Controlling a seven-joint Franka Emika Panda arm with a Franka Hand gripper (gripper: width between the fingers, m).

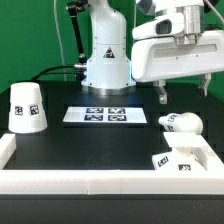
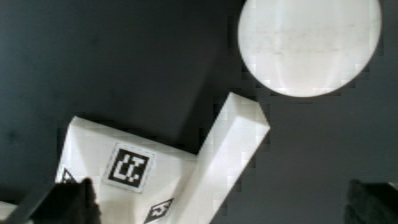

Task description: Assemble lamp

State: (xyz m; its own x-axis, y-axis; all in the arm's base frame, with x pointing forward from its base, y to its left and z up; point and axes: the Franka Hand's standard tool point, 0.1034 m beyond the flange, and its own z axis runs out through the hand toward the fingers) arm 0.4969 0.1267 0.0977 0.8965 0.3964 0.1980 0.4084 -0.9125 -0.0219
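**A:** Which step?

**B:** An early one, I'd say, as nothing is joined. The gripper point(image 1: 183, 90) hangs spread wide and empty over the exterior view's right. Next it needs to come down squarely on a part.

**A:** And the parts?

**B:** All white and tagged. The shade point(image 1: 25, 107) stands far left, the square base point(image 1: 178, 158) sits in the front right corner, and the round bulb point(image 1: 180, 123) lies just behind it.

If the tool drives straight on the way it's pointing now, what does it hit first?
Probably the base block: the wrist view shows it right ahead of the open tool, bulb off to one side. Depth unclear, so not certain.
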